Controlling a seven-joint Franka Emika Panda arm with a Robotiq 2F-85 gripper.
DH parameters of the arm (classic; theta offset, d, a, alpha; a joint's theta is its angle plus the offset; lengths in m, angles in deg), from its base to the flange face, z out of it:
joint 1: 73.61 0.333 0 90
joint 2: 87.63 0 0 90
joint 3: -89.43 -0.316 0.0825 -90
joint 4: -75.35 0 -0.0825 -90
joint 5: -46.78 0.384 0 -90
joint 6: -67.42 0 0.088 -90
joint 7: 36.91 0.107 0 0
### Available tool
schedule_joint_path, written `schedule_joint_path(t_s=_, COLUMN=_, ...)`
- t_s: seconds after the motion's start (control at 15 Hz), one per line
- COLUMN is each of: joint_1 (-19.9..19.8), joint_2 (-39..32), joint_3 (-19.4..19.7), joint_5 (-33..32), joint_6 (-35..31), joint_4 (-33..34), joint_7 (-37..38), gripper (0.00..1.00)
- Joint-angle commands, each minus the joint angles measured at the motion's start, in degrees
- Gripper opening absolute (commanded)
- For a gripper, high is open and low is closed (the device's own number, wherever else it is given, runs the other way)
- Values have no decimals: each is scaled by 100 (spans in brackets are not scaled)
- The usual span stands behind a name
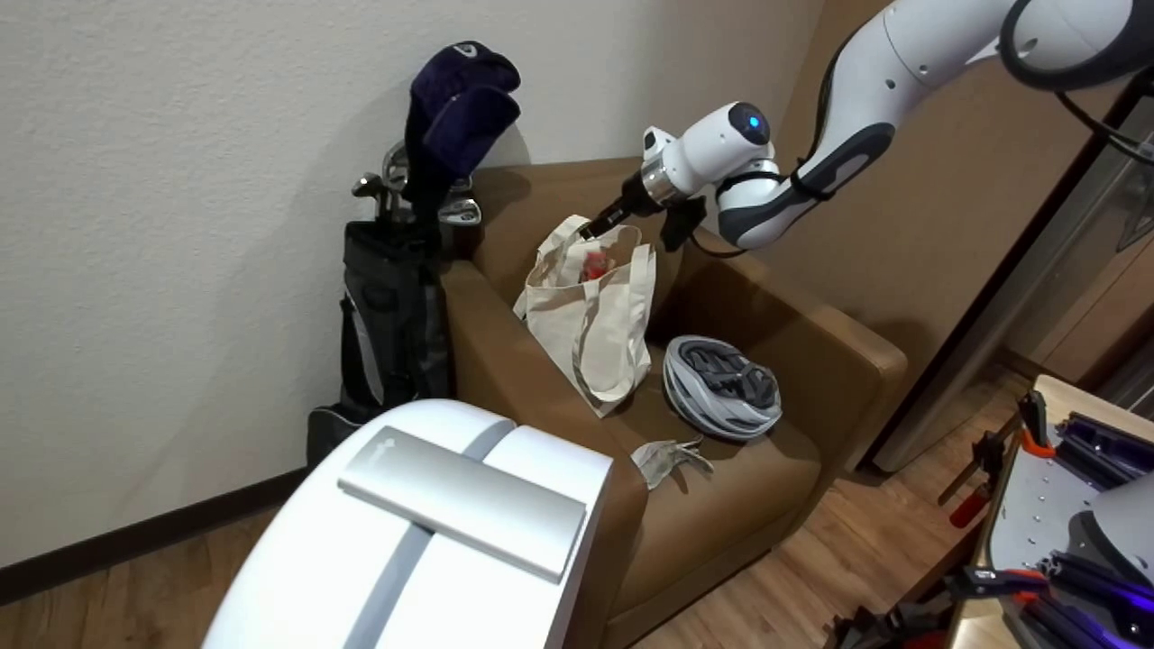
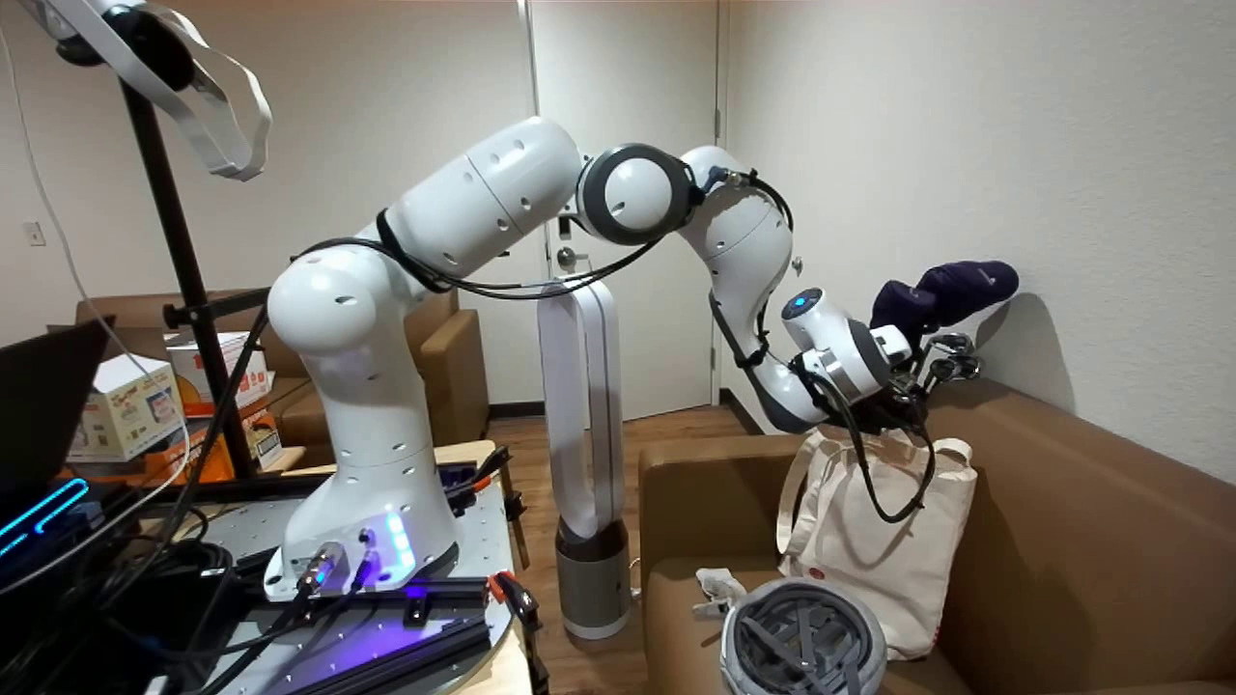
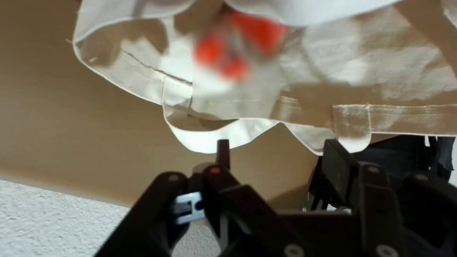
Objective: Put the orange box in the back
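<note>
A brown armchair (image 1: 802, 333) stands by a pale wall (image 1: 180, 180); nearest the wrist camera, the gripper (image 3: 275, 153) has its fingers (image 3: 341, 171) well apart, with nothing between them; their tips are at the mouth of the cloth bag (image 1: 563, 320), near a loose handle (image 3: 200, 141), though I cannot tell whether they touch it; the placing looks done to me, so the step in hand is probably coming away; best to draw slowly back along the line of the fingers, giving the handle room, as a hooked loop could drag or tip the bag; the bag stands in the chair with its mouth gaping, and what shows red within is most likely the orange box (image 1: 595, 265); it is blurred in the wrist view, so how it lies I cannot tell; in the same chair a helmet (image 1: 721, 388) lies with its hollow side showing, a glove (image 1: 669, 461) near it; beyond the chair's arm, a golf bag (image 1: 397, 288) holds clubs (image 1: 462, 213), with dark blue covers (image 1: 469, 126) at the top.
</note>
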Motion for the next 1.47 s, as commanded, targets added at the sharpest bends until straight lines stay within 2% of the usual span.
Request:
schedule_joint_path(t_s=0.0, joint_1=71, joint_2=-77, joint_3=130, joint_5=-8, joint_6=-166, joint_4=120, joint_7=34, gripper=98)
schedule_joint_path(t_s=0.2, joint_1=130, joint_2=108, joint_3=171, joint_5=-13, joint_6=79, joint_4=-81, joint_7=75, gripper=100)
schedule_joint_path(t_s=0.4, joint_1=769, joint_2=476, joint_3=971, joint_5=-115, joint_6=755, joint_4=-202, joint_7=358, gripper=100)
schedule_joint_path(t_s=0.67, joint_1=1459, joint_2=1075, joint_3=1667, joint_5=-486, joint_6=1634, joint_4=-763, joint_7=335, gripper=100)
schedule_joint_path(t_s=0.73, joint_1=1593, joint_2=1247, joint_3=1738, joint_5=-555, joint_6=1879, joint_4=-979, joint_7=187, gripper=100)
schedule_joint_path(t_s=0.87, joint_1=1754, joint_2=1600, joint_3=1739, joint_5=-596, joint_6=2352, joint_4=-1476, joint_7=-221, gripper=100)
schedule_joint_path(t_s=1.2, joint_1=1819, joint_2=2338, joint_3=1595, joint_5=-397, joint_6=3214, joint_4=-2596, joint_7=-1497, gripper=100)
schedule_joint_path(t_s=1.4, joint_1=1596, joint_2=2736, joint_3=1419, joint_5=-123, joint_6=3194, joint_4=-3186, joint_7=-2640, gripper=100)
